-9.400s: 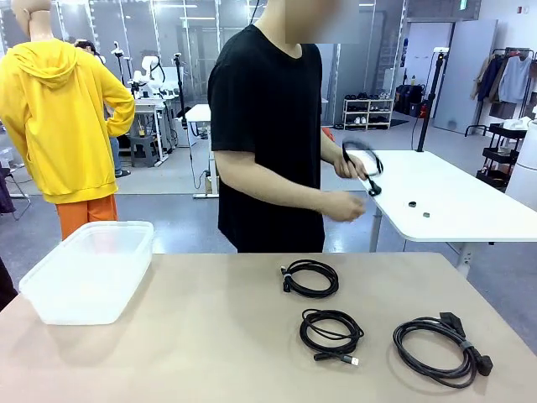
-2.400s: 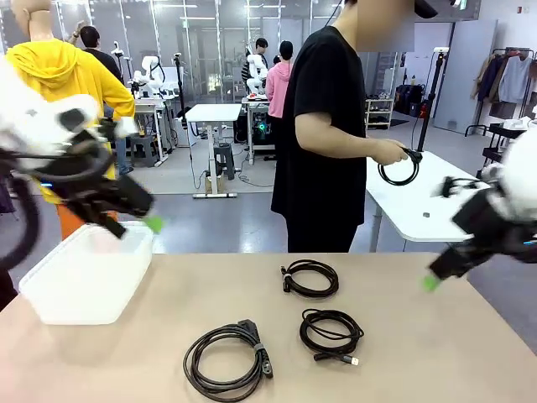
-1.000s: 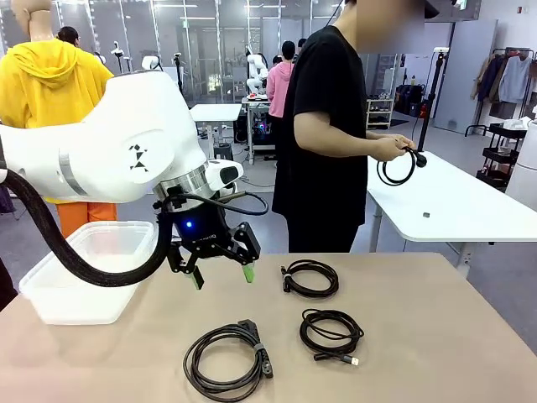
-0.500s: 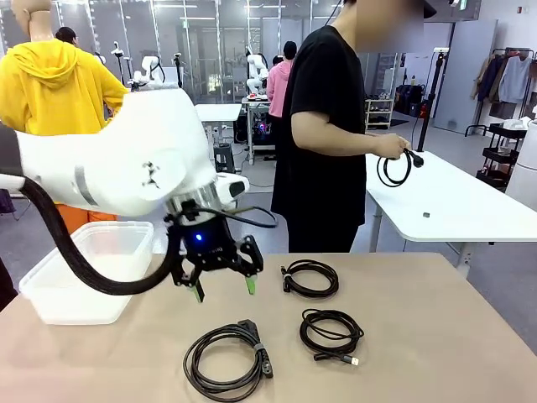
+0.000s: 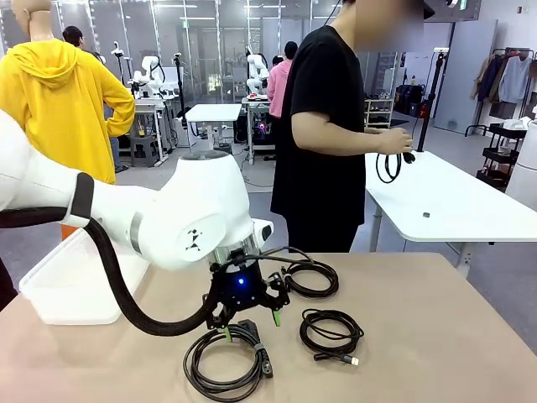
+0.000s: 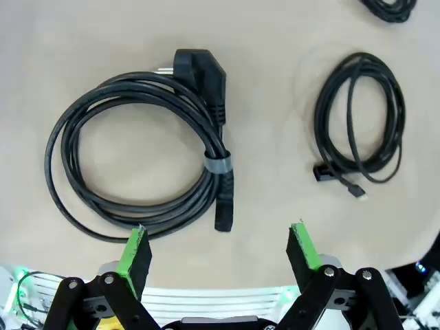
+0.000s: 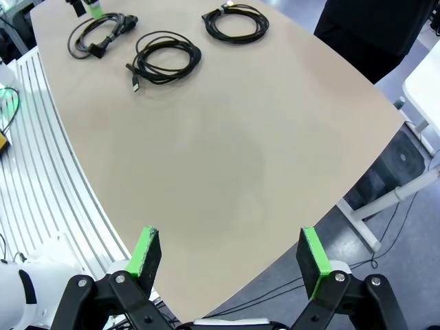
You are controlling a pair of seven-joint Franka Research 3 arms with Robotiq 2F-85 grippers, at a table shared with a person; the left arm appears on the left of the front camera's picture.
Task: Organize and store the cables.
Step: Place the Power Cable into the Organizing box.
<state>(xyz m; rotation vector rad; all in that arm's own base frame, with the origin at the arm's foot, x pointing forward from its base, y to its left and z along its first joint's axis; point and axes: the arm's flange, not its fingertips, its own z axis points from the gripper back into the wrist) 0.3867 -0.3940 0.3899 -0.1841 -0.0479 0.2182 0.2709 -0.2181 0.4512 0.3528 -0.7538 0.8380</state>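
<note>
Left wrist view: hovering left gripper [image 6: 218, 232] wide above thick cable coil [image 6: 218, 165], risking catching 1 strand, unravelling it.

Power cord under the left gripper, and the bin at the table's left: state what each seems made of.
Power cord: likely a rubbery plastic jacket, matte black, bending in smooth loops, with moulded plug ends. Bin: probably translucent white plastic, since light shows through its walls.

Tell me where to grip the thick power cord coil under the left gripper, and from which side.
Likely best: grip the power cord coil at its grey band, where all strands are bundled tight. Come straight down from above, open left gripper fingers straddling the bundle; it lies flat on the table.
</note>
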